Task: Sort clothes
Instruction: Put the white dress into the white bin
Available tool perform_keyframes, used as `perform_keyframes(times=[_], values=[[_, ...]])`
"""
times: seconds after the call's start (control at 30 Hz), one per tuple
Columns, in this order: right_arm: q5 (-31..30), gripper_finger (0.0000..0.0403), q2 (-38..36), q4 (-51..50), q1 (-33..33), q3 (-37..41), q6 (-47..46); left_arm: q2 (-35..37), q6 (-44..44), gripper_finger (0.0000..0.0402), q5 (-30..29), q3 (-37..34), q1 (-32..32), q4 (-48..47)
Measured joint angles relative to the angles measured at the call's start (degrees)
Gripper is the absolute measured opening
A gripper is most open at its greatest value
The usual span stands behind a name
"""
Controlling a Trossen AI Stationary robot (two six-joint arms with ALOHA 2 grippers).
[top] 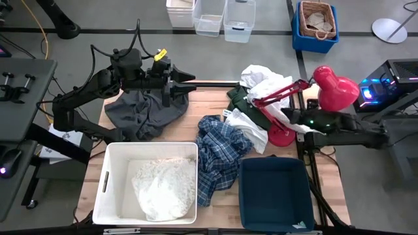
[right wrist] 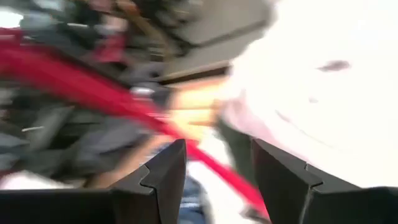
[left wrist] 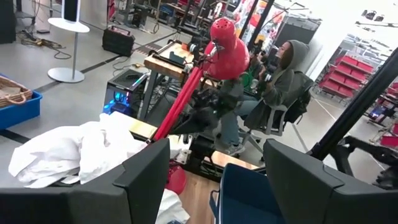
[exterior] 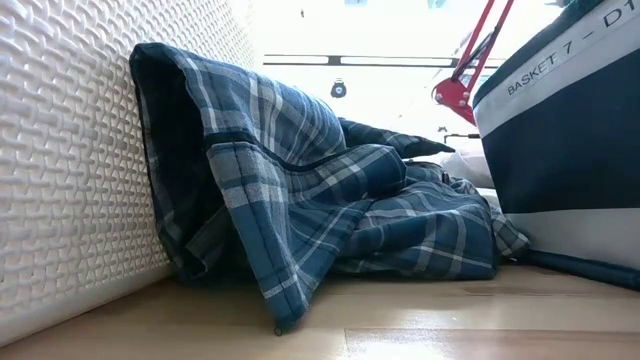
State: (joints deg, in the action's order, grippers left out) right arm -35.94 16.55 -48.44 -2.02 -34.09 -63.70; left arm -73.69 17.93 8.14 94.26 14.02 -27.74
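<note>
A dark grey garment [top: 145,112] lies on the table at the far left. My left gripper [top: 188,81] hovers open over its far edge, fingers level and pointing to the table's right; the left wrist view [left wrist: 217,168] shows nothing between them. A blue-and-white plaid shirt [top: 219,153] lies in the middle, leaning on the white bin [exterior: 70,150]. A dark green garment [top: 243,99] and white garments [top: 264,81] lie heaped at the far right. My right gripper [top: 285,117] is open beside that heap, under the lamp's arm; white cloth [right wrist: 329,74] shows close by.
A white bin [top: 117,196] holding a white garment [top: 166,186] stands at the near left, a navy bin [top: 274,192] at the near right. A red desk lamp [top: 330,88] reaches over the far right corner. A person sits beyond the table [left wrist: 280,87].
</note>
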Motion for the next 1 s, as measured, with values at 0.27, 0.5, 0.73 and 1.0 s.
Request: perform_keyframes(times=[0.27,0.5,0.73,1.0], values=[[-3.5,0.0179,15.9,-6.9,-3.8,0.5,-14.1,0.0,0.0,0.0248,-0.1,0.0,0.0,0.1],[-5.4,0.0179,25.6,-5.3,-10.9,0.5,-13.6,0.0,-0.1,0.0248,-0.1,0.0,0.0,0.1],[1.2,0.0179,29.6,3.3,-19.6,0.5,-2.6,0.0,-1.9,0.0248,-0.1,0.0,0.0,0.1],[12.1,0.0179,31.3,8.5,-27.6,0.5,12.9,0.0,-2.6,0.0248,-0.1,0.0,0.0,0.1]])
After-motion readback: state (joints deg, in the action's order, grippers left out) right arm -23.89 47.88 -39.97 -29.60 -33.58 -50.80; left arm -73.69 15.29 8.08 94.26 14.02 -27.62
